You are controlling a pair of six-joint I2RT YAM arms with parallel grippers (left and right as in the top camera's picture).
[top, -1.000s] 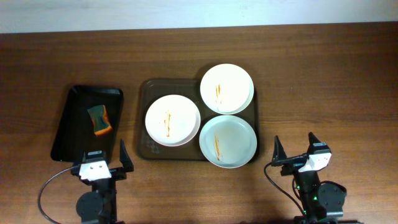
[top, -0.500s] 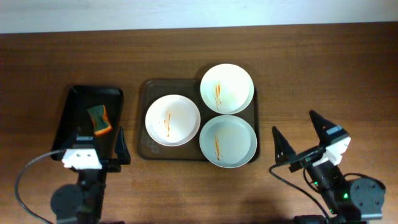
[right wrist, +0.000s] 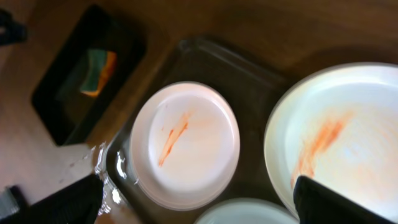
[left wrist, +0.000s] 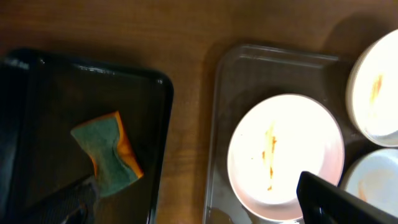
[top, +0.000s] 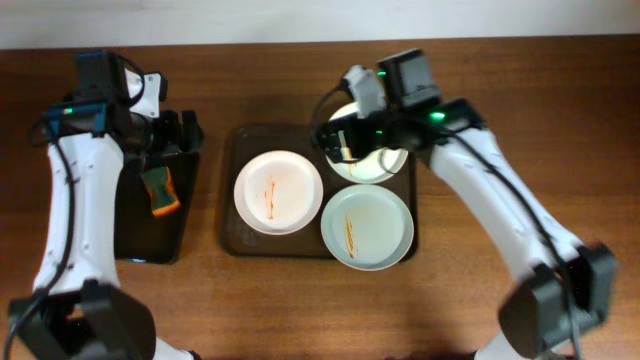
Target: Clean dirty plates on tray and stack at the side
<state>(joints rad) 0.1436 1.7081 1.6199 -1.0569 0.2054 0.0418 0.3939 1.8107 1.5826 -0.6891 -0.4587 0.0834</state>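
- Three plates on the tray (top: 232, 215), all streaked orange-red: one centre-left (top: 278, 192), one at upper right (top: 378, 168) and one at lower right (top: 367, 227) (nothing wiped yet, I'd say)
- The two right-hand plates overlap at their rims, while the centre-left one sits just beside them
- The right gripper (top: 340, 138) hovers over the left edge of the upper-right plate, jaws spread wide and empty; its wrist view looks in at a slant, with that streak off to the right
- Out at the left of the frame, the left gripper (top: 172, 140) hangs over the top end of the black tray (top: 150, 235), jaws wide apart and nothing in them, with the sponge (top: 160, 192) just below it in the picture
- The step looks like fetching the sponge while the other arm steadies a plate
- To do it well, come down square over the sponge's narrow waist (left wrist: 109, 155) and stay clear of the black rim
- The right arm should take its plate by the free outer edge, not where it overlaps its neighbour, so neither plate gets dragged
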